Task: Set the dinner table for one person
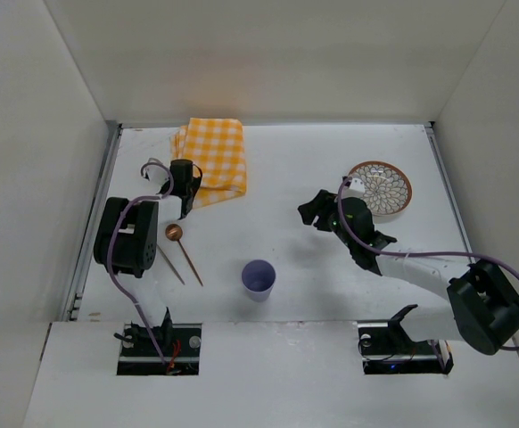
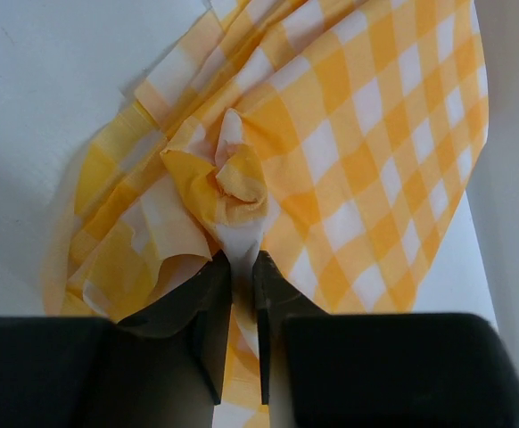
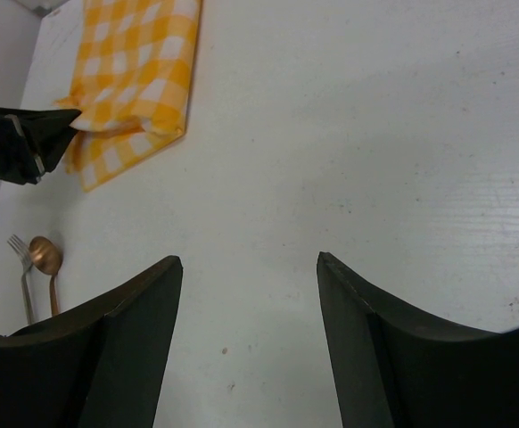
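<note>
On the white dinner table (image 1: 313, 160) a yellow-and-white checked cloth (image 1: 213, 156) lies at the back left. My left gripper (image 1: 186, 192) is at its near edge. In the left wrist view the left gripper (image 2: 242, 267) is shut on a bunched fold of the cloth (image 2: 366, 134), which puckers up between the fingertips. My right gripper (image 1: 311, 214) hovers over bare table near the middle. Seen from the right wrist, the right gripper (image 3: 251, 263) stands open and holds nothing, with the cloth (image 3: 139, 62) far ahead.
A patterned plate (image 1: 380, 187) sits at the right, behind the right arm. A lilac cup (image 1: 259, 278) stands near the front centre. A copper spoon (image 1: 174, 233) and a fork (image 1: 170, 265) lie at the left, close to the left arm. Walls enclose the table.
</note>
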Tool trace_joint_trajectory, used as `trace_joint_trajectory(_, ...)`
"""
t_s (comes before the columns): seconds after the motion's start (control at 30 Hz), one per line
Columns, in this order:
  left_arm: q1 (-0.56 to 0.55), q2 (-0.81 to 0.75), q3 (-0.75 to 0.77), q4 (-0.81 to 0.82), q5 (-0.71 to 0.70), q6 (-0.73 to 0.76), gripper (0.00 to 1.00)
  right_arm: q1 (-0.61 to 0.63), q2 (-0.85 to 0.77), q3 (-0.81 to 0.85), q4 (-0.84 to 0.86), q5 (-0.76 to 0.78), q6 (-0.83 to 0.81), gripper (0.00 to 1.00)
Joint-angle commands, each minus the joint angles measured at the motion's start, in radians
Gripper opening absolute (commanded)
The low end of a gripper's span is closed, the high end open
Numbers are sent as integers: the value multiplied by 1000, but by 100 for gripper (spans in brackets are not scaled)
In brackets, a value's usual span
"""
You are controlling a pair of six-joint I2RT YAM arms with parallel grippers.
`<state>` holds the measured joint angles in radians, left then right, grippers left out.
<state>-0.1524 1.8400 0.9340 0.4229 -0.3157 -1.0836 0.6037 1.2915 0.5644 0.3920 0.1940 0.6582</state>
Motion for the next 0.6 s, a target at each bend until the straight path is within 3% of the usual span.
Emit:
trace_joint_trajectory(0.0, -5, -70, 5, 45, 20, 37, 9, 8, -17, 23, 51, -2, -12, 68)
trace_joint_trajectory(0.27, -211, -200, 80, 66, 47, 301, 6, 4, -40, 5, 57, 50, 26, 68)
trace_joint_trajectory(0.57, -523, -90, 287, 59, 153, 647, 6, -54, -122, -73, 31, 254, 133, 73)
